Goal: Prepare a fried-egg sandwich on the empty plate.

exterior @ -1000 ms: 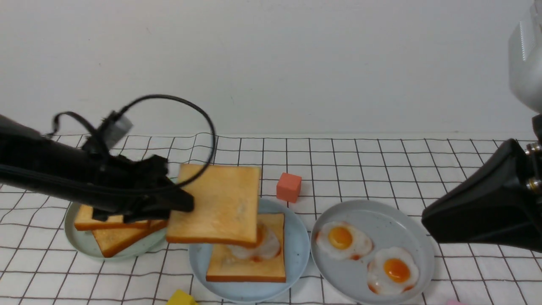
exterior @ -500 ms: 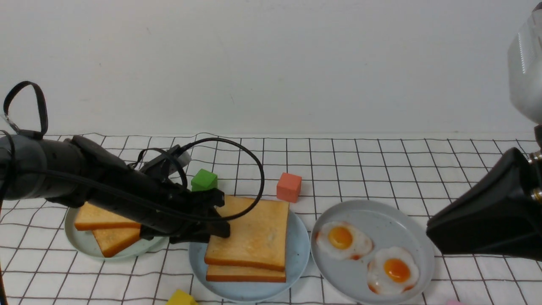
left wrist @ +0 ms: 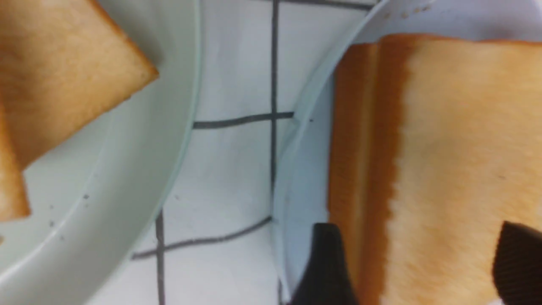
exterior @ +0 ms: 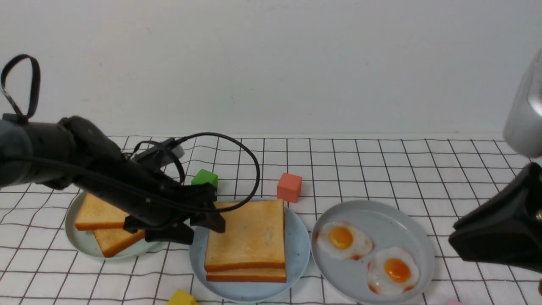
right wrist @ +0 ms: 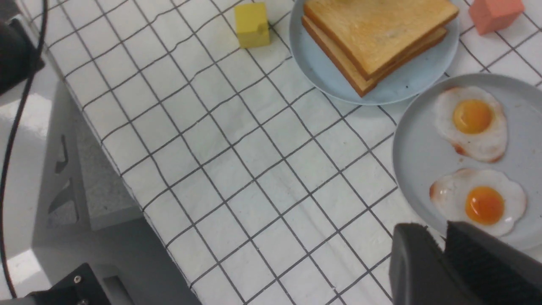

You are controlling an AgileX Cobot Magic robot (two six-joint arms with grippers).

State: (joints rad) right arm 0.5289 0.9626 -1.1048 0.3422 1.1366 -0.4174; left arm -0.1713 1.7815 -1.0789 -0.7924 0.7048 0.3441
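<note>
— Over on the left, what is on the green plate point(exterior: 80, 248)?
— Two spare toast slices point(exterior: 99, 212). Next to them the left gripper point(exterior: 207, 234) has its fingers point(left wrist: 326, 262) spread wide, one on each side of the edge of the sandwich point(exterior: 247, 241), pinching nothing
— And where is the sandwich?
— It lies flat on the blue plate point(exterior: 298, 250) in the middle, two slices stacked. The egg inside is hidden
— So what step is this?
— I think it is the letting go. The sandwich looks done. Next the left arm should pull back and not bump the top slice
— What is further right?
— A grey plate point(exterior: 372, 214) with two eggs point(exterior: 343, 240), then the right gripper point(right wrist: 444, 237) off to its side, holding nothing. I cannot tell if its fingers are shut tight or a bit apart
— What changed?
— A second ago the top slice hung in the air, pinched by the left gripper, and the egg showed on the bottom slice. Half a second ago it was down but tilted
</note>
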